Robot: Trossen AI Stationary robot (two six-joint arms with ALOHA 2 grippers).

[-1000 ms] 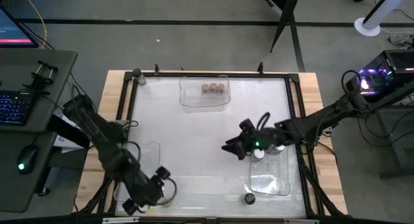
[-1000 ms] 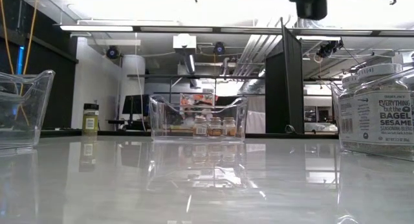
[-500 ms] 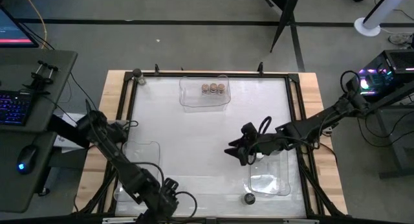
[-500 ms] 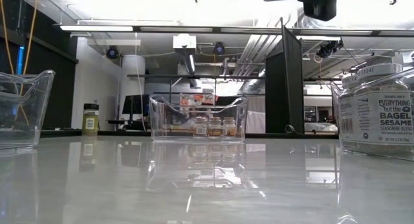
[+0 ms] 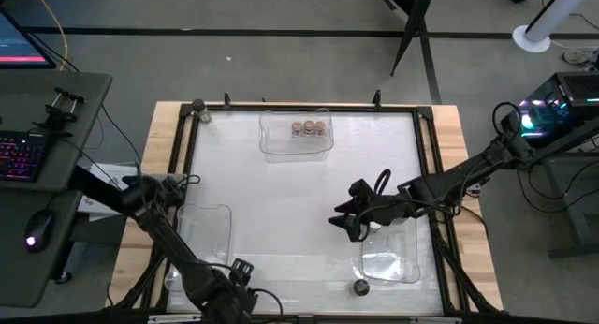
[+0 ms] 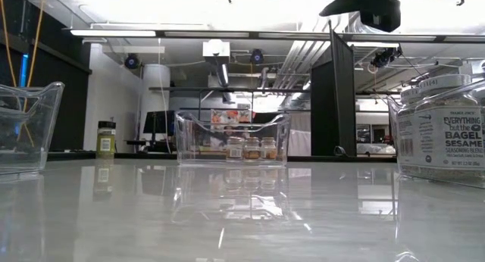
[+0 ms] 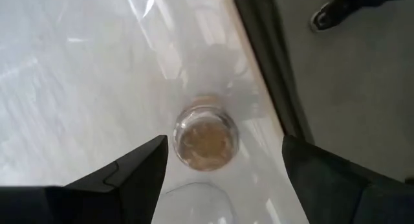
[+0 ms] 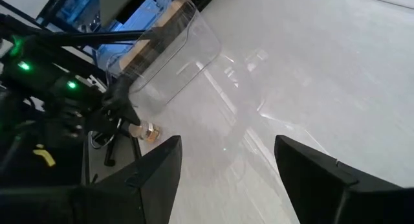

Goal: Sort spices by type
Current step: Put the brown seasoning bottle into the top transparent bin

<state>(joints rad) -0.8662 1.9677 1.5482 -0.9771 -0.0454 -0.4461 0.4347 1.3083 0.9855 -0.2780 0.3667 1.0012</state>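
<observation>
1. Three brown-lidded jars (image 5: 309,127) stand sorted in the far bin (image 5: 296,146).
2. Left over: a jar (image 5: 198,108) at the far-left table (image 5: 281,202) corner, one (image 5: 360,287) near the front edge, one (image 7: 206,136) below the left claw (image 7: 223,162).
3. The left claw, released, has swung to the front edge, jaws wider than before.
4. The right claw (image 8: 226,156) hovers spread and empty by the right bin (image 5: 393,258), barely shifted.

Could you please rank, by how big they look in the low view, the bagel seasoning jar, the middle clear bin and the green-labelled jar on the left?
1. Bagel seasoning jar, though it stands nearest the camera, so its real size is unsure.
2. Middle clear bin.
3. Green-labelled jar, far back.
</observation>
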